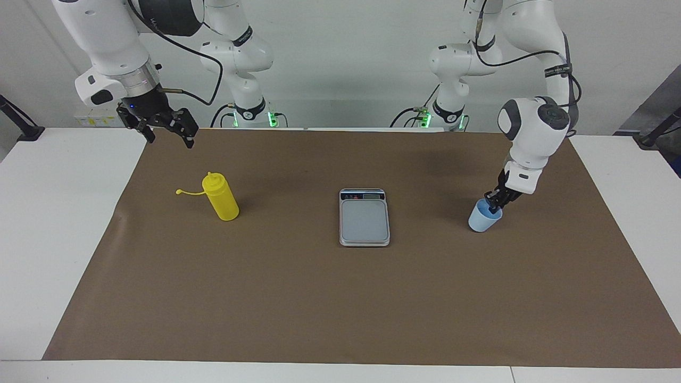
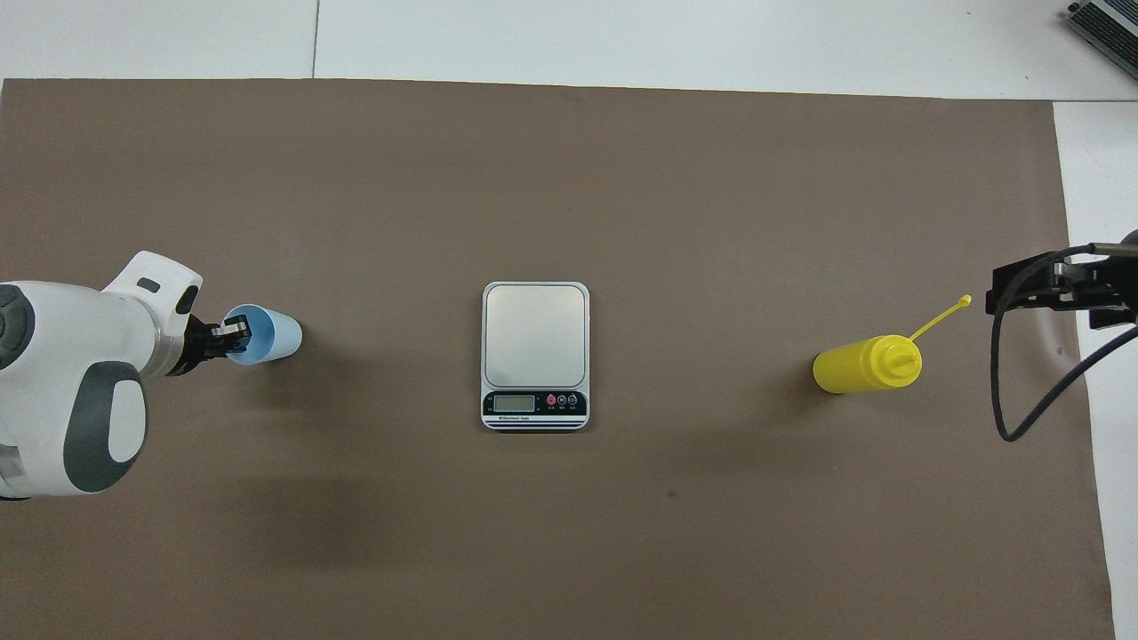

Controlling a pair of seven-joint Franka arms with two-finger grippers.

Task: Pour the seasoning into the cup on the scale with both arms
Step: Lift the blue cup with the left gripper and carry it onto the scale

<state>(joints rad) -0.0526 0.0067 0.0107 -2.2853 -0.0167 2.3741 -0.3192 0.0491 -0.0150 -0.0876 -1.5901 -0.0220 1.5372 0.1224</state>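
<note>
The pale blue cup (image 1: pixel 483 219) stands on the brown mat toward the left arm's end of the table, slightly tilted; it also shows in the overhead view (image 2: pixel 265 334). My left gripper (image 1: pixel 496 205) (image 2: pixel 233 335) is shut on the cup's rim, one finger inside. The silver-grey scale (image 1: pixel 364 219) (image 2: pixel 534 342) lies bare at the mat's middle, its display end nearest the robots. The yellow seasoning bottle (image 1: pixel 222 200) (image 2: pixel 867 367) stands upright toward the right arm's end, its cap strap hanging out. My right gripper (image 1: pixel 169 134) (image 2: pixel 1040 286) waits open in the air over the mat's edge, apart from the bottle.
The brown mat (image 1: pixel 340 298) covers most of the white table (image 1: pixel 53 223). Both arm bases (image 1: pixel 250 111) stand at the table's edge nearest the robots. A dark device (image 2: pixel 1107 27) sits at the table's corner farthest from the robots.
</note>
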